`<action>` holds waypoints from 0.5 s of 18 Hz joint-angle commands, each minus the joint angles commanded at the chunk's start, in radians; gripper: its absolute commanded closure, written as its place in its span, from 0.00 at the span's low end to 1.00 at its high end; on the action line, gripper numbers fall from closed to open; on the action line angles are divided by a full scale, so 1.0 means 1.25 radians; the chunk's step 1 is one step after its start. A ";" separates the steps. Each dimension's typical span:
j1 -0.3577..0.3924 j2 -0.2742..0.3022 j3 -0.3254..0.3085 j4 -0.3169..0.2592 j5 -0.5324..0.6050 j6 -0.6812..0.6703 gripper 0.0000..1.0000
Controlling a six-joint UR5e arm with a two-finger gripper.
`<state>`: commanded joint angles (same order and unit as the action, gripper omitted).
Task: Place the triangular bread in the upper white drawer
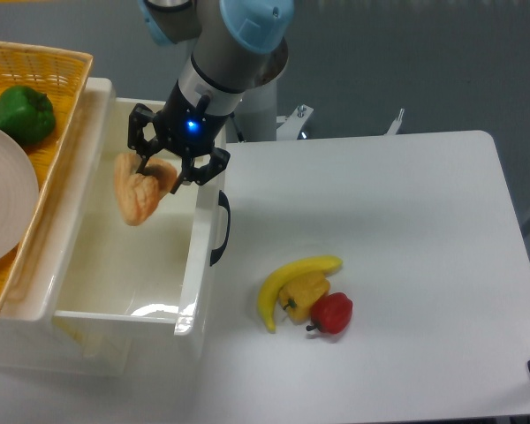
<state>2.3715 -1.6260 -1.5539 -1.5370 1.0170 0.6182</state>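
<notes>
The triangular bread (140, 193) is a tan-orange wedge with a paler face, hanging tilted over the inside of the upper white drawer (124, 265). The drawer is pulled open, glossy white, with a black curved handle (223, 228) on its front. My gripper (165, 171) is above the drawer's back part, shut on the top edge of the bread. The bread hangs above the drawer floor, near the drawer's back left.
A yellow woven basket (57, 66) at the left holds a green pepper (20, 113) and a white plate (0, 194). A yellow banana (287, 283), a yellow pepper (305, 291) and a red pepper (332, 313) lie on the white table (406, 265).
</notes>
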 joint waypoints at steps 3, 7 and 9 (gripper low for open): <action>0.000 0.001 0.001 0.009 0.000 0.000 0.28; 0.001 0.004 0.004 0.010 0.000 0.000 0.28; 0.004 0.004 0.005 0.011 0.000 0.000 0.28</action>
<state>2.3761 -1.6214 -1.5478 -1.5233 1.0170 0.6182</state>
